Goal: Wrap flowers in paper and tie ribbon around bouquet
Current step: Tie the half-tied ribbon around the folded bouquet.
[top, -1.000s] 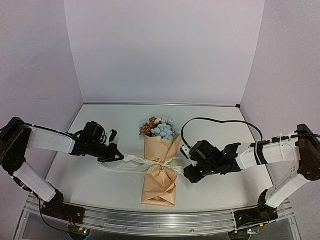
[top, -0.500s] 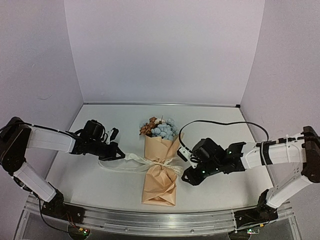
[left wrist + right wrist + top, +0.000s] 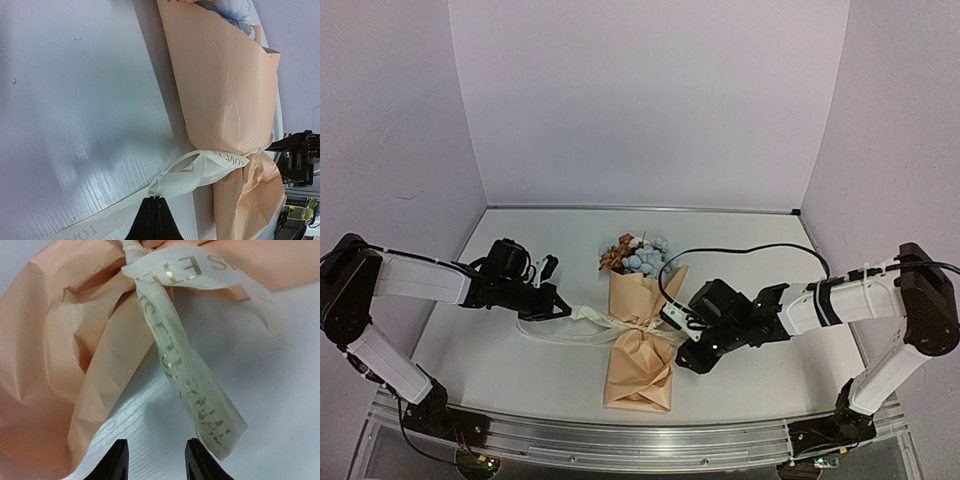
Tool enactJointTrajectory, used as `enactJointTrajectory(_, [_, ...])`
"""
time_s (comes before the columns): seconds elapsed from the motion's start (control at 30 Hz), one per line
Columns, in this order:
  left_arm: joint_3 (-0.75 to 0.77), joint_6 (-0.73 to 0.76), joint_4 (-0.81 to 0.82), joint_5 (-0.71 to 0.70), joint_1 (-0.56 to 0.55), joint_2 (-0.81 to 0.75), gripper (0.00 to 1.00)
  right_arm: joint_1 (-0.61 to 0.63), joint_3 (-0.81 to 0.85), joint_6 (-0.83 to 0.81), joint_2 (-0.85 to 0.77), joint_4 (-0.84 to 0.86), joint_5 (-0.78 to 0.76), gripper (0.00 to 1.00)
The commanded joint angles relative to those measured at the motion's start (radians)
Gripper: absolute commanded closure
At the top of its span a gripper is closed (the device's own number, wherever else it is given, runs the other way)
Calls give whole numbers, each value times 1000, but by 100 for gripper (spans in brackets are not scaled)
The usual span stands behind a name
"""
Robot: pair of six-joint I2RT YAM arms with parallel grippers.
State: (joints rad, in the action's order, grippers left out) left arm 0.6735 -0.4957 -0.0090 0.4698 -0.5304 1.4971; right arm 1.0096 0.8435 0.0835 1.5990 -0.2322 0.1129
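The bouquet (image 3: pixel 640 345) lies on the table (image 3: pixel 510 370), with the flowers (image 3: pixel 642 258) at its far end; the ribbon (image 3: pixel 642 325) is tied around its waist. Left of the bouquet, the left gripper (image 3: pixel 558 309) is closed tight on one ribbon tail; right of the bouquet, the right gripper (image 3: pixel 692 361) stands partly open and holds nothing; the other tail lies just before it.

Robot lab test booth, bare white table (image 3: pixel 520 370), plain lilac walls (image 3: pixel 650 100) closing in the table's back and both sides, metal rail (image 3: pixel 640 442) along the table's near edge, left arm (image 3: pixel 420 280) and right arm (image 3: pixel 840 300) mounted there, black cable (image 3: pixel 750 248) looping over the table
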Motion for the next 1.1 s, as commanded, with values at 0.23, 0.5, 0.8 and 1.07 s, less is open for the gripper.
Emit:
enactJointTrajectory(0.23, [48,20,15,21,-3,12,100,3,72,-110,35,24,-68,58])
enactJointTrajectory(0.5, [60,23,-13,25,-3,23,100,3,109,-134,80,31,-99,59])
enactJointTrajectory(0.8, [61,21,-31,6,-3,25,100,3,125,-135,90,51,-137,100])
enactJointTrajectory(1.07, [71,17,-67,-51,-1,40,100,3,47,-156,-8,25,-171,100])
